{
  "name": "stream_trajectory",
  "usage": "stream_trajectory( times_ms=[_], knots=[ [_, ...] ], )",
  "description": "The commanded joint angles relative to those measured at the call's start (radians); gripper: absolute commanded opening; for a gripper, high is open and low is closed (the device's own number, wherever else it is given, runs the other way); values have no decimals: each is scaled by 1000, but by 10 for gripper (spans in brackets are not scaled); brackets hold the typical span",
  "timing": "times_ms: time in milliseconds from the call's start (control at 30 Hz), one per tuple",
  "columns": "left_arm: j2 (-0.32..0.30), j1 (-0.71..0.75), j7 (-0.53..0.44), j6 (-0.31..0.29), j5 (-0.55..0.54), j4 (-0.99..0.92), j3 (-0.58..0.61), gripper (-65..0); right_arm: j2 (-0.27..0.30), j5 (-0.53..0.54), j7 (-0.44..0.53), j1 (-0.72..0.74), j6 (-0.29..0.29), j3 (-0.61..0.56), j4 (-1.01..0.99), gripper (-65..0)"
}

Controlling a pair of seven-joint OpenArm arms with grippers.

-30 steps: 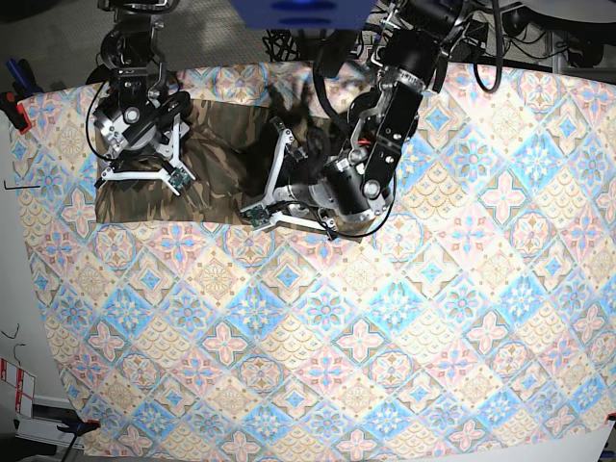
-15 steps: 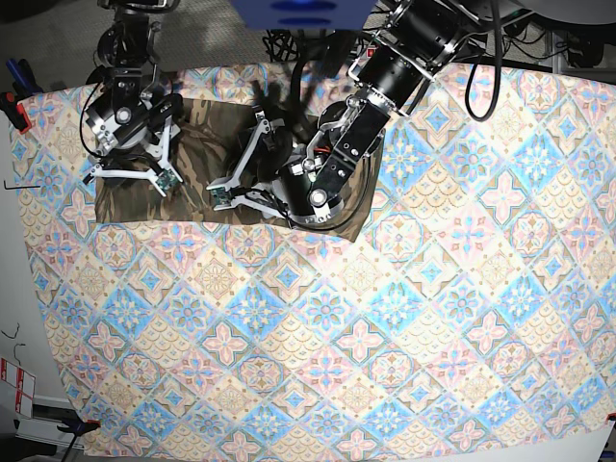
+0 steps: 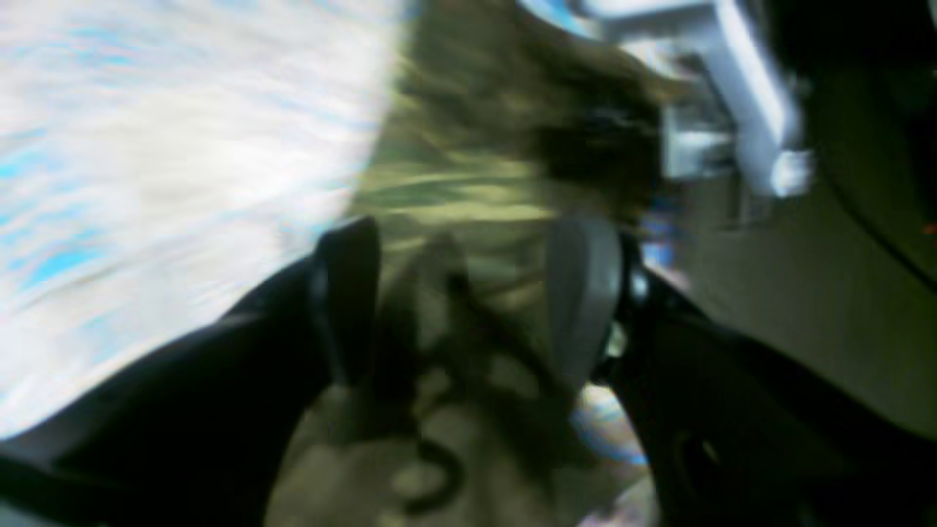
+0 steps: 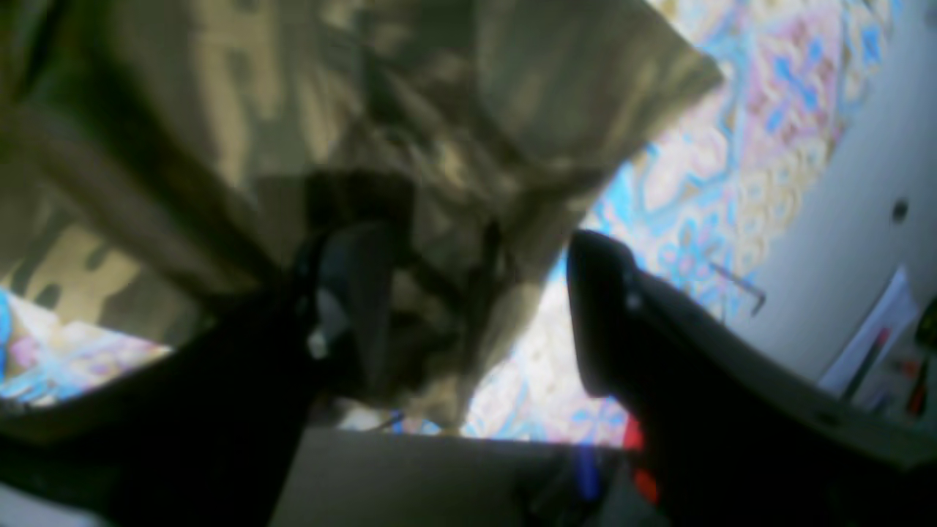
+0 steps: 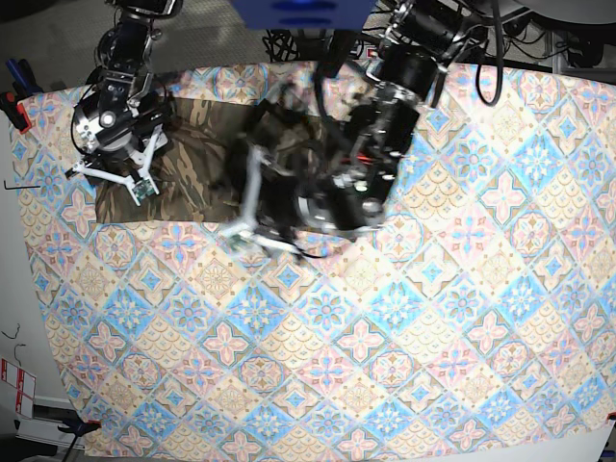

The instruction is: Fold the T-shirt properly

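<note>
The camouflage T-shirt (image 5: 192,159) lies bunched at the back left of the table, its right part hidden under my left arm. My left gripper (image 5: 252,207) is over the shirt's right part and blurred by motion. In the left wrist view its jaws (image 3: 468,293) stand wide apart with camouflage cloth (image 3: 446,366) between them. My right gripper (image 5: 108,181) is over the shirt's left end. In the right wrist view (image 4: 476,307) it is open, and the shirt (image 4: 439,146) lies below the fingers, touching neither.
The blue-pink-cream tile-patterned cloth (image 5: 385,337) covers the whole table. Dark cables and robot bases (image 5: 308,29) crowd the back edge. A red clamp (image 5: 12,106) grips the table's left edge.
My left arm has swung and its gripper has moved toward the table's front over the shirt, now blurred. My right gripper has shifted slightly left and toward the front.
</note>
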Motion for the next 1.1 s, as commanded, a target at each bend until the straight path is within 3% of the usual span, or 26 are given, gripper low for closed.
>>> stream_trajectory(
  times_ms=[0,133,300,467,667,867,1067],
  knots=[
    [-24,6,8,2,-8,48,-30,-332,7,-5,7,17,-5,9,21,-276],
    [-103,57,108,2,-10,139,-156,-331,7,-5,7,18,-5,9,21,-275],
    [-188,138,122,2,-7,154,-250,-331,-1,-4,5,38,-5,10,18,-269],
    [-244,206,120,2,-4,154,-273,-331,-15,-4,2,63,-5,16,16,-168],
    [-276,215,119,2,-4,122,-274,-331,-18,-1,5,86,-5,39,13,-148],
    [-277,209,114,2,-4,67,-274,-331,-35,127,1,159,-5,233,-74,-144],
    [-277,210,57,2,-1,65,-271,-331,-3,133,7,207,-5,357,-255,-144]
  ],
)
